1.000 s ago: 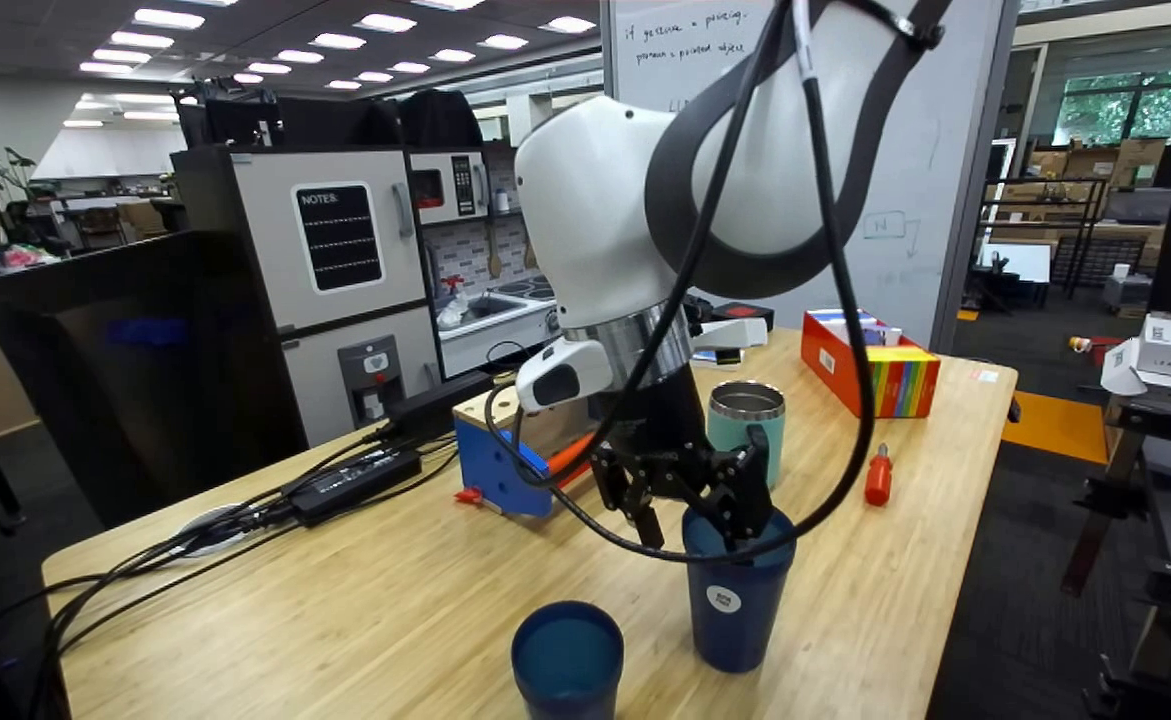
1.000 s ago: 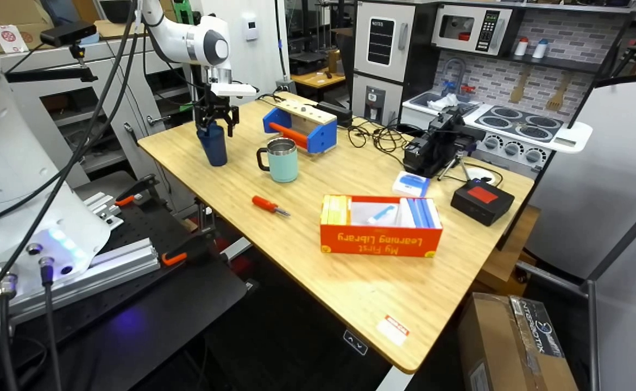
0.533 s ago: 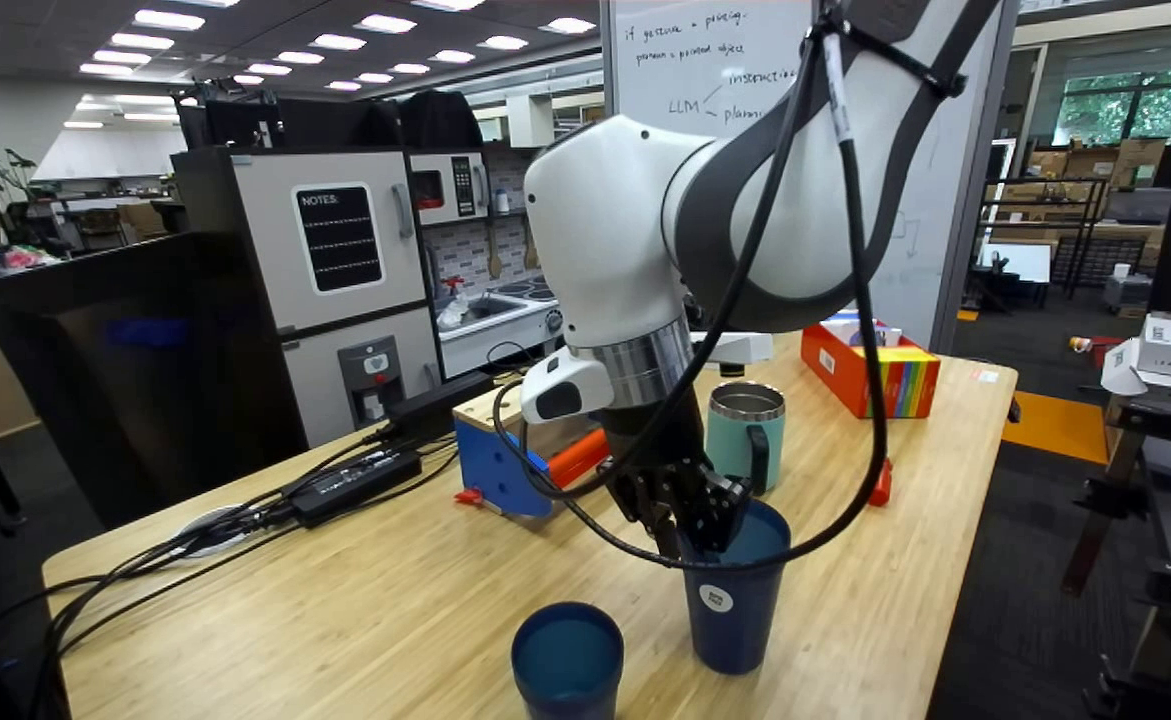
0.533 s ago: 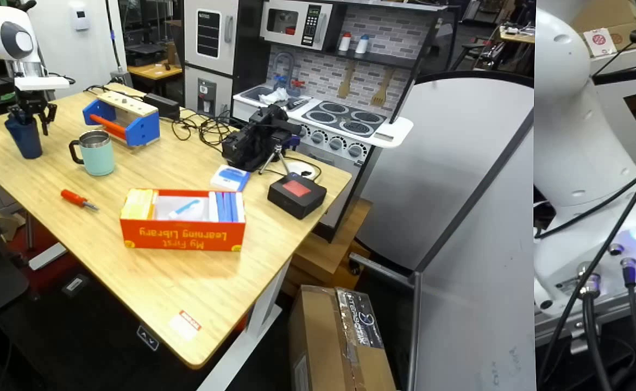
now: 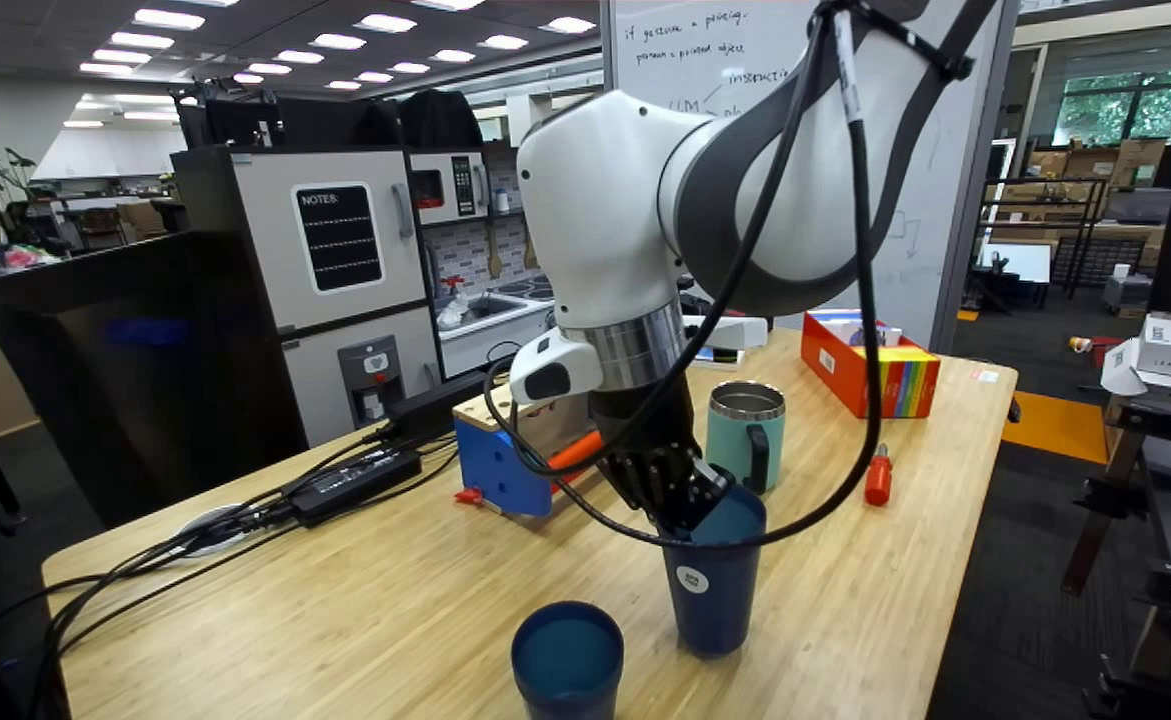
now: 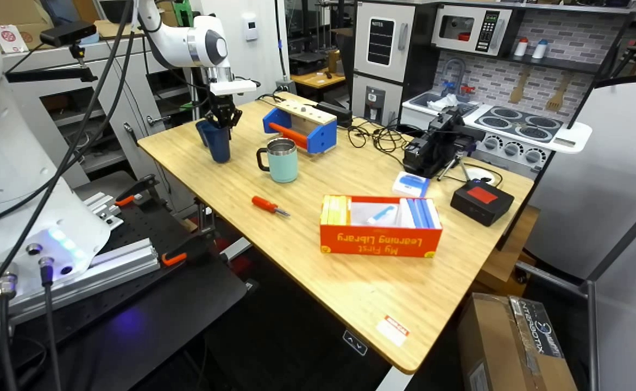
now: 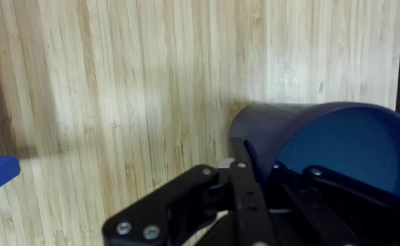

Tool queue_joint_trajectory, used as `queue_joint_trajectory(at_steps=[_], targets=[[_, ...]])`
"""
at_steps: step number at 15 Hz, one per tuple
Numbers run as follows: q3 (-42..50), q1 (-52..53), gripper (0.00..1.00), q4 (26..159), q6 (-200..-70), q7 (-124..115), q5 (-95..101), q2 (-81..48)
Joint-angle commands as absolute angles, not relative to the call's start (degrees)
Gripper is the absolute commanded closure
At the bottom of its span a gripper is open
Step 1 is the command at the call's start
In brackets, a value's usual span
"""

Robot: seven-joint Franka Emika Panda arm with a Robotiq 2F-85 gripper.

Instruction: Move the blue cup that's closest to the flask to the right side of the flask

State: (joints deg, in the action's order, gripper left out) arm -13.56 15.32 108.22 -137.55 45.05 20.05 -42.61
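My gripper [image 5: 690,522] is shut on the near wall of the dark blue cup [image 5: 713,590], with one finger outside and one inside the rim. Seen from the wrist, the cup [image 7: 343,147] fills the right side, leaning relative to the camera, and the gripper [image 7: 260,165] pinches its edge. Whether its base touches the table cannot be told. The grey-green flask [image 5: 745,445] stands upright beyond the cup, its dark handle facing the cup side; in an exterior view the flask [image 6: 282,162] sits right of the held cup [image 6: 220,147].
Another blue cup [image 5: 567,655] stands close by. A blue toolbox with an orange bar [image 6: 302,127] is near the flask, and a red screwdriver [image 6: 265,204] lies in front of it. A red book box [image 6: 380,239] stands farther along. The arm's cable hangs across the cup.
The jaws were around the cup's rim and have closed on its wall. Gripper and cup have shifted slightly toward the blue toolbox; the flask has stayed put.
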Motion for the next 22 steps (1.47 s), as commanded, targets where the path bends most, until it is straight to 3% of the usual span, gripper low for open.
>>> queue_joint_trajectory(at_steps=[1,19,22], targets=[[-13.4,14.3,0.99,112.9,-139.8,42.1,20.4,-38.5],[-11.8,1.0,0.99,158.6,-168.0,19.1,9.5,-14.9],[-11.5,0.2,0.99,159.1,-169.1,15.7,5.6,-13.8]])
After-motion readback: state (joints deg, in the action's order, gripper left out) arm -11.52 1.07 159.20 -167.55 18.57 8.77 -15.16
